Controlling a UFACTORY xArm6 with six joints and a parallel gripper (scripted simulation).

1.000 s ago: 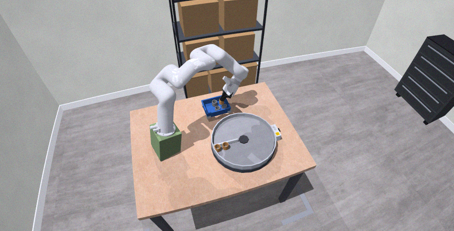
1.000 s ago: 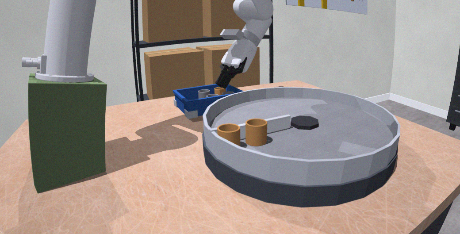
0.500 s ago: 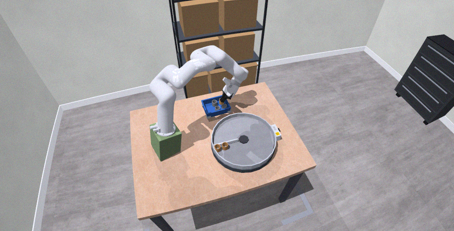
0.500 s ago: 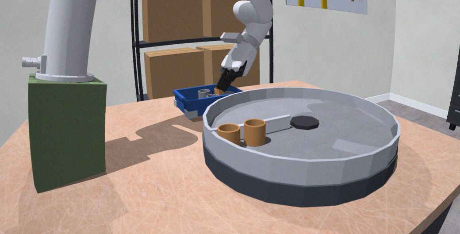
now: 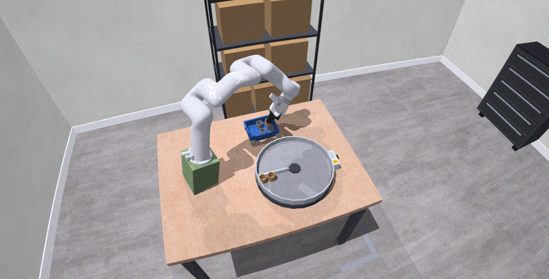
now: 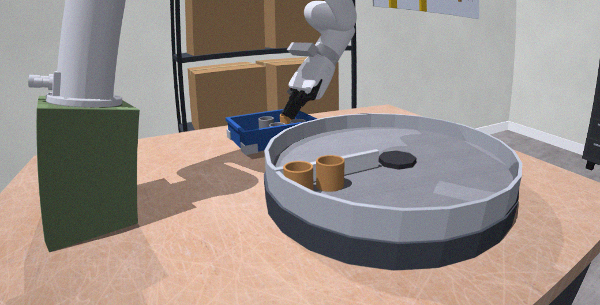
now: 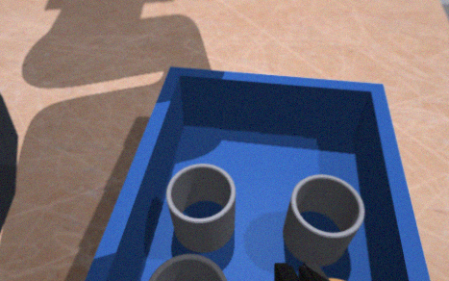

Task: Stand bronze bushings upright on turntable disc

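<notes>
The blue crate point(image 5: 246, 127) point(image 6: 247, 132) point(image 7: 273, 84) stands at the table's back, behind the turntable. My gripper point(image 5: 270, 118) point(image 6: 289, 113) point(image 7: 299, 274) reaches down into its right side and is shut on the wall of a bronze bushing point(image 5: 267, 123) point(image 6: 284, 118) that stands in the crate. Three steel bushings stand upright in the crate; two point(image 7: 201, 212) point(image 7: 323, 218) show fully in the wrist view and a third point(image 7: 187, 269) shows at the bottom edge. Two bronze bushings point(image 6: 298, 172) point(image 6: 330, 172) stand upright on the grey disc point(image 6: 398, 185) point(image 5: 307, 161), near its left rim, away from the dark hub point(image 6: 397, 159) point(image 5: 294, 168).
A raised rim rings the disc, and a pale radial bar point(image 6: 356, 158) runs from the hub towards the two bushings. The arm's green pedestal point(image 5: 199, 173) stands on the table's left. A rack of cardboard boxes point(image 5: 265, 19) stands behind the table.
</notes>
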